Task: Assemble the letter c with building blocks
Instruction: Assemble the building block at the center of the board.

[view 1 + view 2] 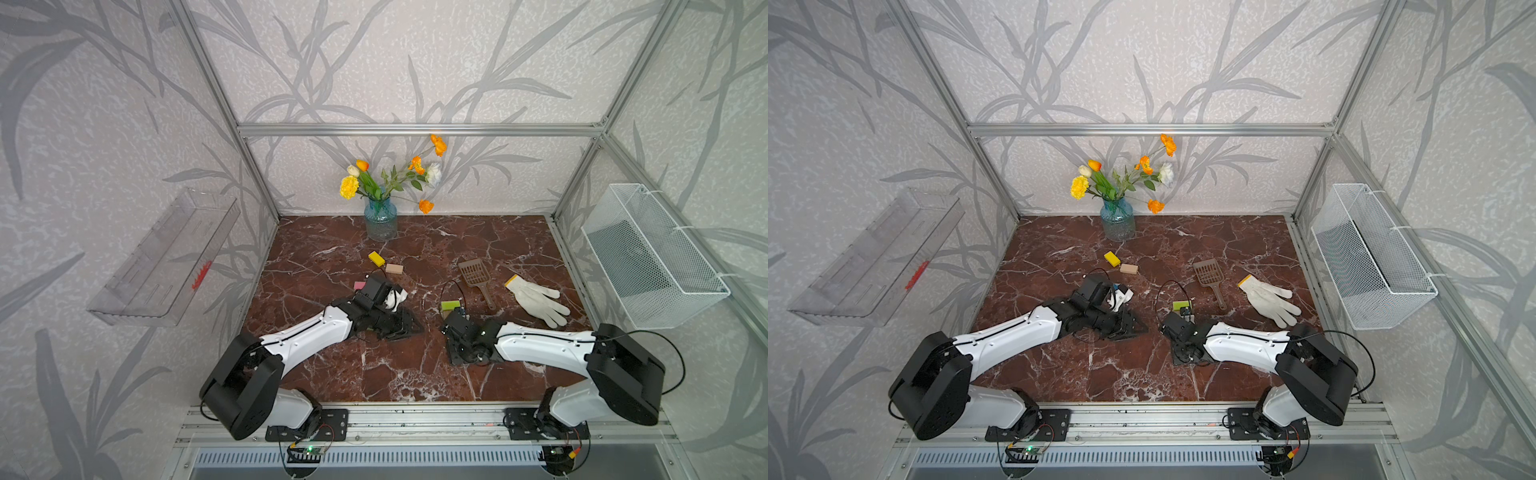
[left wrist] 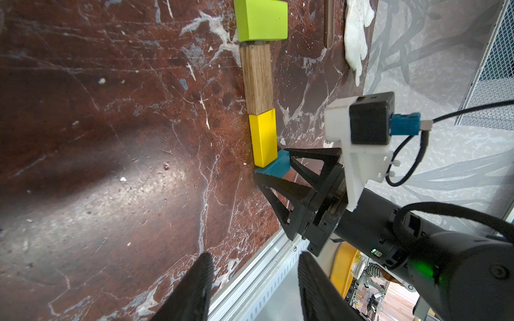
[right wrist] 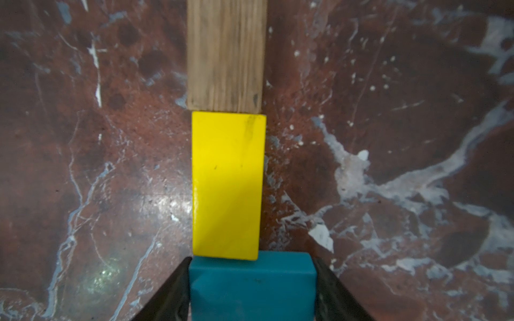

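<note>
The teal block (image 3: 250,291) is clamped by the right gripper (image 3: 251,262) and touches the yellow block (image 3: 228,183), which is lined up with the wooden block (image 3: 225,55) and the lime green block (image 2: 261,20) right of centre on the table (image 1: 374,365). The left gripper (image 2: 255,255) is seen partly open and empty.

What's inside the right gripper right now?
A teal block sits inside the right gripper, a finger against each side, next to the yellow block. Its rear end is out of view.
</note>
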